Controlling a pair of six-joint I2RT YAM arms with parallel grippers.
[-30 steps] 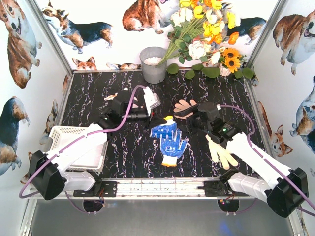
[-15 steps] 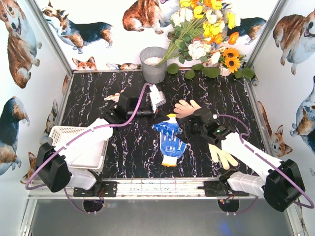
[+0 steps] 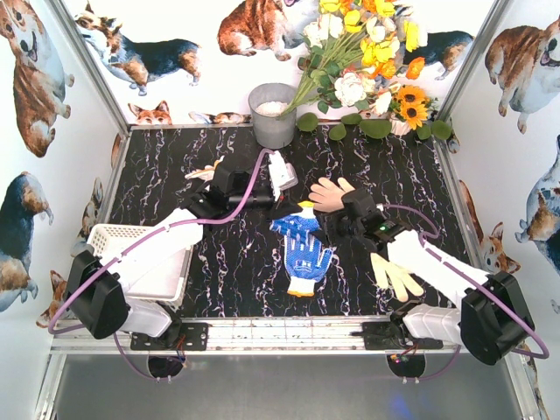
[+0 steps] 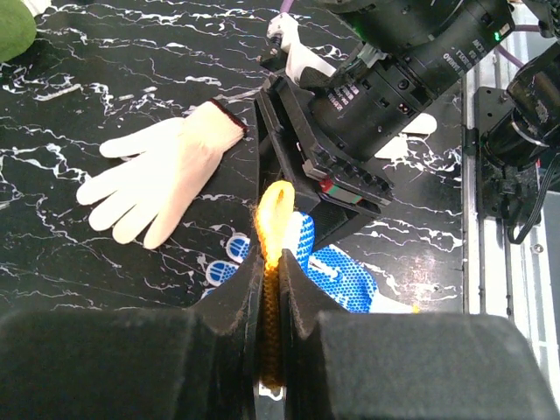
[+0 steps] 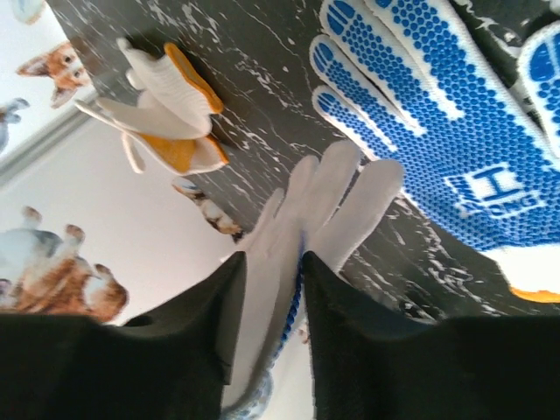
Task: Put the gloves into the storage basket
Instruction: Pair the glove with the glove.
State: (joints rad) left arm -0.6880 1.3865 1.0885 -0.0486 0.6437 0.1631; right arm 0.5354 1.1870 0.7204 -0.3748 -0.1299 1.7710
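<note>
Though folded, cuff (image 4: 276,210) in L end effector (image 4: 272,262)

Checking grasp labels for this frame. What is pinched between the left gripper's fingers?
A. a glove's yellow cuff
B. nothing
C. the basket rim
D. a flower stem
A: the left wrist view shows the left gripper shut on the yellow cuff of a blue-dotted glove.
</note>
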